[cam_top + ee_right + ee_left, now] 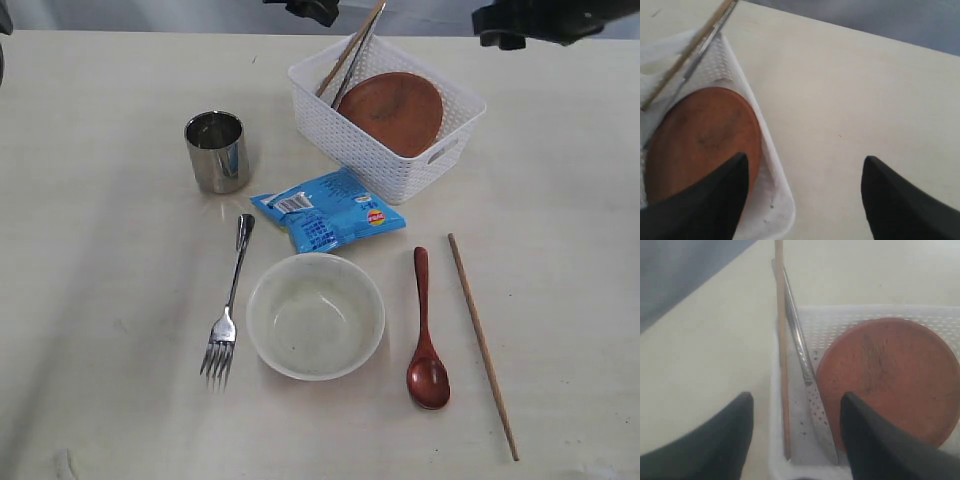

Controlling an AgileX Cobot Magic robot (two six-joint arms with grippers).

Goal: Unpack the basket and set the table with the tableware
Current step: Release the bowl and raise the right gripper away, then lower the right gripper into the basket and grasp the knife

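**Basket Contents and Bench Layout**

The basket (368, 160) stood at the far side of the bench (100, 300), right of centre in the exterior view. It held three items:

- The brown plate (392, 110) lay tilted inside, against the basket's right-hand wall.
- The leaning chopstick (352, 48) rested with its upper end projecting past the far corner of the rim.
- The knife (802, 360) lay just beside that chopstick, at the same slant.

Items on the bench outside the basket:

- The cup (216, 150) stood upright, left of the basket and apart from it.
- The snack packet (330, 210) lay flat, touching the basket's near wall.
- The bowl (315, 315) sat open side up, near the packet.
- The fork (230, 310) lay left of the bowl.
- The spoon (425, 335) lay right of the bowl.
- The loose chopstick (483, 345) lay right of the spoon.

The left claw (797, 440) was part open and held nothing; the leaning chopstick and knife lay below the gap between its fingers. The right claw (802, 195) was also part open and empty, one finger above the plate and the other above bare bench.
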